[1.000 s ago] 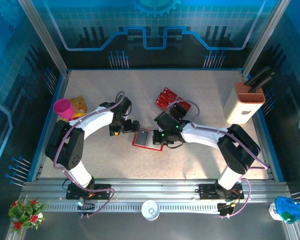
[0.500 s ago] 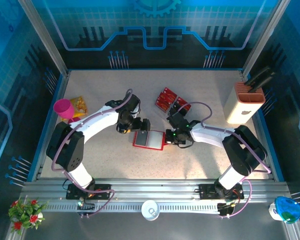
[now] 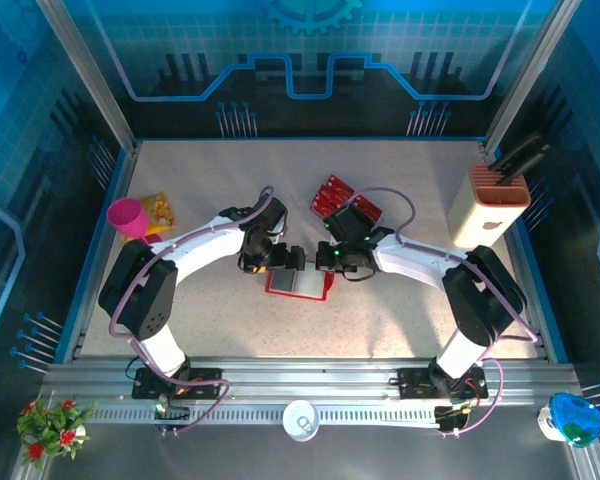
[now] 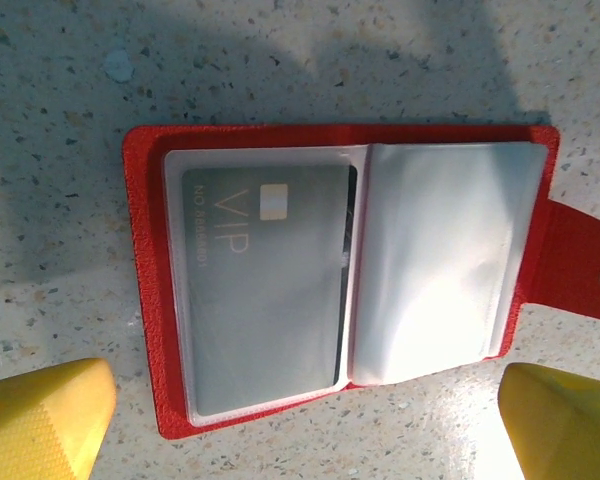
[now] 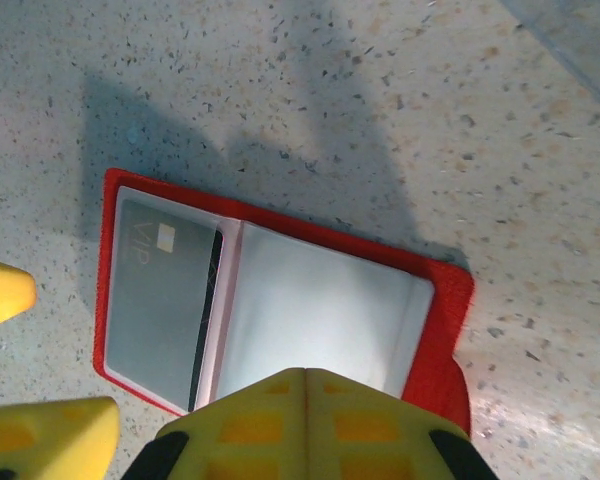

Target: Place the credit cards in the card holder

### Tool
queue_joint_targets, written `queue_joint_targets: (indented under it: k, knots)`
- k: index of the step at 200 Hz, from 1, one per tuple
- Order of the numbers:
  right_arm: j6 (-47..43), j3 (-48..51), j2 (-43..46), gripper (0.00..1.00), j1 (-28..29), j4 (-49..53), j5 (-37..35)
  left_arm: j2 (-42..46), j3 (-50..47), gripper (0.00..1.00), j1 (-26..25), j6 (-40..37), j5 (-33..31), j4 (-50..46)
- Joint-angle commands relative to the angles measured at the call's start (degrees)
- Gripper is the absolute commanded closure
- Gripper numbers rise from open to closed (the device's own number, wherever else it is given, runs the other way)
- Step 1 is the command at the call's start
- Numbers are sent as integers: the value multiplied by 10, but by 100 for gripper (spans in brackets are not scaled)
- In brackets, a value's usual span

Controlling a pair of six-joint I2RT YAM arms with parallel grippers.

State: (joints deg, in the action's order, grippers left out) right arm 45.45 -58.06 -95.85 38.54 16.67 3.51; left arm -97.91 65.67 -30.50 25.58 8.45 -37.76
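Card holder (image 4: 435, 265) is found open, flat on the desk (image 3: 410, 320), one grey card (image 4: 260, 290) sleeved. Left end effector (image 4: 300, 430) is spread wide above it, empty. Right end effector (image 5: 305, 420) is closed, empty, at its edge. Credit cards (image 3: 332, 195), stacked just beyond it, are judged light, stiff and slick; an edge grip is advised.

A robotics lab test cell. A speckled counter (image 3: 210, 320) is boxed in by aluminium posts (image 3: 85, 75) and blue panels (image 3: 310, 40) printed with gear and circuit lines. Two robot arms (image 3: 420, 262) are bolted to a slotted aluminium rail (image 3: 310, 383) at the near edge. Staged props stand at the sides: a pink cup (image 3: 127, 217) left, a beige slotted block (image 3: 490, 205) right.
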Motion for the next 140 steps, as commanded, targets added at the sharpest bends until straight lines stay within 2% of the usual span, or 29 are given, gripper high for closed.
queue_joint_targets:
  k: [1,77,140]
  knots:
    - [6,-21,-33,100,12,9,3,-10,-13,1,-5,3,-1,6]
    - [1,-26,-75,100,14,25,-18,-19,-24,1,-6,-8,-4,18]
    - [24,-24,-114,100,22,-22,32,-27,-30,1,-11,-12,3,30]
